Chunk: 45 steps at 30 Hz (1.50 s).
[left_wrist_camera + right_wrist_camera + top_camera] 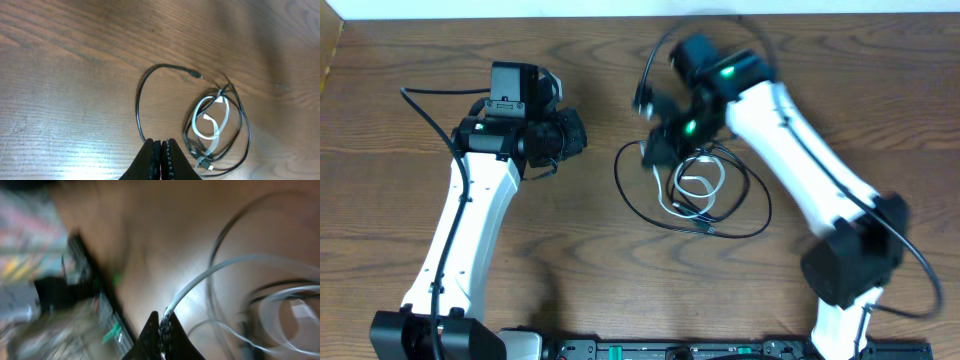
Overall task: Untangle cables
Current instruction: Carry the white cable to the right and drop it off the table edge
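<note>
The white cable point(705, 185) lies coiled inside the looping black cable point(630, 200) at the table's middle. My right gripper point(653, 155) is over the coil's left side, shut on the white cable point(215, 272), which runs out from the fingertips point(164, 322); this view is blurred. My left gripper point(578, 135) is to the left of the cables, shut and empty. In the left wrist view its closed fingertips point(161, 144) sit just beside the black cable's loop point(139, 105). The white cable point(223, 112) lies to the right, with plug ends at the coil's lower side.
A wooden table point(570, 230) carries everything. A black equipment rail point(670, 350) runs along the front edge and also shows blurred in the right wrist view point(107, 315). The right arm's thick black wire point(920, 260) arcs at the right.
</note>
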Available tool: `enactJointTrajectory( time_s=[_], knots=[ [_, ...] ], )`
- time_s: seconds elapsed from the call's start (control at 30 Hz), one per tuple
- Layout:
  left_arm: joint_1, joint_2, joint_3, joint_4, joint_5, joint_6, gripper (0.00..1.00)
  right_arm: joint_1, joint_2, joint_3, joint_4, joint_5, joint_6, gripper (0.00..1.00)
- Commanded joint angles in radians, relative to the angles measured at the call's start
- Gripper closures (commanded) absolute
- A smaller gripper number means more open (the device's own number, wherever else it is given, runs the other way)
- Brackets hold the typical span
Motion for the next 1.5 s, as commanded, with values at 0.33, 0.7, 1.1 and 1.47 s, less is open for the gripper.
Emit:
enactJointTrajectory(
  time_s=[0.33, 0.7, 1.1, 1.47],
  knots=[
    [0.002, -0.017, 0.009, -0.023, -0.002, -0.009, 0.93, -0.201, -0.345, 0.603, 0.072, 0.406, 0.432, 0.99],
    [0.002, -0.017, 0.009, -0.024, -0.002, -0.009, 0.92, -0.305, -0.403, 0.603, 0.182, 0.707, 0.499, 0.99],
    [0.002, -0.017, 0.009, -0.034, -0.002, -0.01, 0.93, -0.683, -0.333, 0.576, 0.216, 0.686, 0.455, 0.99],
    [-0.026, -0.017, 0.009, -0.026, -0.003, -0.009, 0.92, -0.93, -0.084, 0.573, 0.298, 0.516, 0.385, 0.99]
  ],
)
